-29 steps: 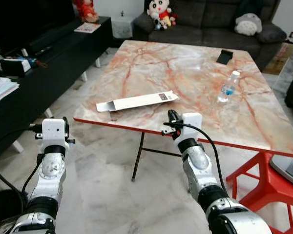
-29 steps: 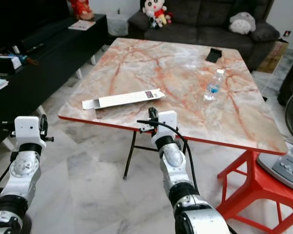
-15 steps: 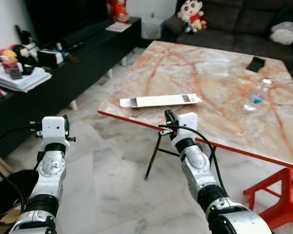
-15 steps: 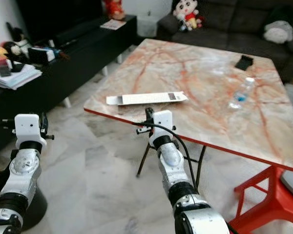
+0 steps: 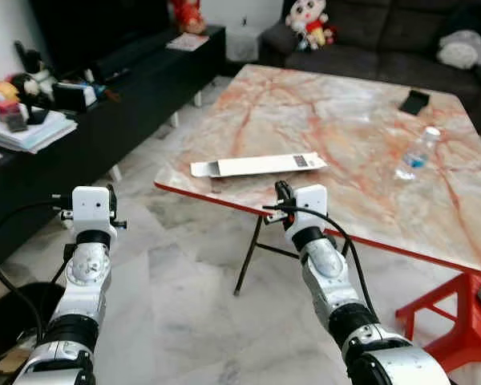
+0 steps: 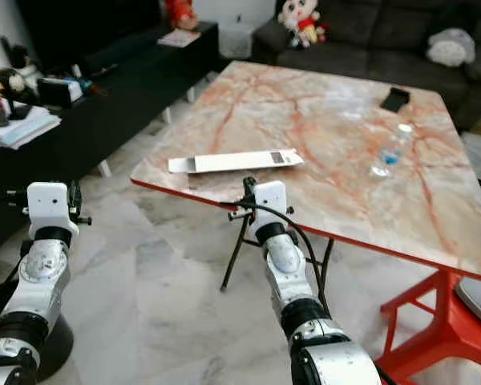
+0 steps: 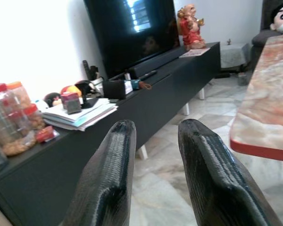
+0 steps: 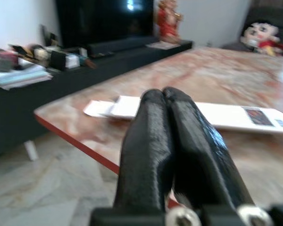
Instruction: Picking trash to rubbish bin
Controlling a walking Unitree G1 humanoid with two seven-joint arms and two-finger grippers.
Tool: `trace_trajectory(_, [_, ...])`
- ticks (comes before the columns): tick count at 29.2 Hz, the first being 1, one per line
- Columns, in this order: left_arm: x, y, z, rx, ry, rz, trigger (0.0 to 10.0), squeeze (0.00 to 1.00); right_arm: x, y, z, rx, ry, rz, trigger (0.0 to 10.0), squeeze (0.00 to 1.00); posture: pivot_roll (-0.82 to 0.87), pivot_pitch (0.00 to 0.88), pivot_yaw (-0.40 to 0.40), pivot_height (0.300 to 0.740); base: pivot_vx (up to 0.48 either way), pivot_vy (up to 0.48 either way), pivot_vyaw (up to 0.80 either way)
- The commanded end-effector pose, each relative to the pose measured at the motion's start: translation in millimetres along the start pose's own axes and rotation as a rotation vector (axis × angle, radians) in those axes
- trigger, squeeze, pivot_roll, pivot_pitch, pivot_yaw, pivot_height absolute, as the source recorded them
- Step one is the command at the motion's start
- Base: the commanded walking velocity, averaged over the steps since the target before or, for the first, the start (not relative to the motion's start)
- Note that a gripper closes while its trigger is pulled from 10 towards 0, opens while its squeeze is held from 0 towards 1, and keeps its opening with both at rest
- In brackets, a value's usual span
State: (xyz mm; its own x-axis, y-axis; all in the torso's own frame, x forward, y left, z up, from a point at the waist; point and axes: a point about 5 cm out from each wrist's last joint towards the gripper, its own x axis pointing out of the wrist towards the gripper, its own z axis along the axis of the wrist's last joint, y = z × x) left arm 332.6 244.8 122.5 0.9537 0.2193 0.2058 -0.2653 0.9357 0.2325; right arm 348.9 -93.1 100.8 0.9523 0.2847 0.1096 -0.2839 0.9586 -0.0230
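Right gripper (image 5: 282, 192) pinched closed, empty, at near edge of surface (image 5: 361, 136), near box (image 5: 256, 165); left gripper (image 7: 153, 155) parted, empty.

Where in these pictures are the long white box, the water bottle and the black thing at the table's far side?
long white box (image 5: 256, 166), left eye view, middle of its top face
water bottle (image 5: 415, 156), left eye view, on its label
black thing (image 5: 414, 102), left eye view, its flat top
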Motion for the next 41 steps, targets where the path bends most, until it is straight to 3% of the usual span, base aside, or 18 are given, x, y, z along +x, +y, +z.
trace_trajectory(1, [2.3, -0.2, 3.7, 0.002, -0.013, 0.003, 10.0, 0.00, 1.7, -4.0, 2.9, 0.004, -0.006, -0.013, 10.0, 0.00, 0.08, 0.021, -0.040, 0.740, 0.247, 0.000, 0.00])
trace_trajectory(13, [3.5, -0.6, 5.5, 0.004, -0.019, 0.004, 10.0, 0.00, 2.3, -3.8, 5.2, -0.042, -0.019, -0.007, 10.0, 0.00, 0.08, 0.019, -0.041, 0.740, 0.261, 0.000, 0.08])
trace_trajectory(19, [3.6, -0.5, 6.1, 0.004, -0.022, 0.004, 10.0, 0.00, 2.5, -4.7, 5.5, -0.002, -0.022, -0.023, 10.0, 0.00, 0.08, 0.017, -0.040, 0.740, 0.277, 0.000, 0.40])
trace_trajectory(41, [4.0, -1.1, 7.1, 0.001, -0.027, 0.001, 10.0, 0.00, 3.3, -0.6, 7.1, -0.018, -0.033, 0.008, 10.0, 0.00, 0.08, 0.010, -0.040, 0.740, 0.281, 0.000, 0.00])
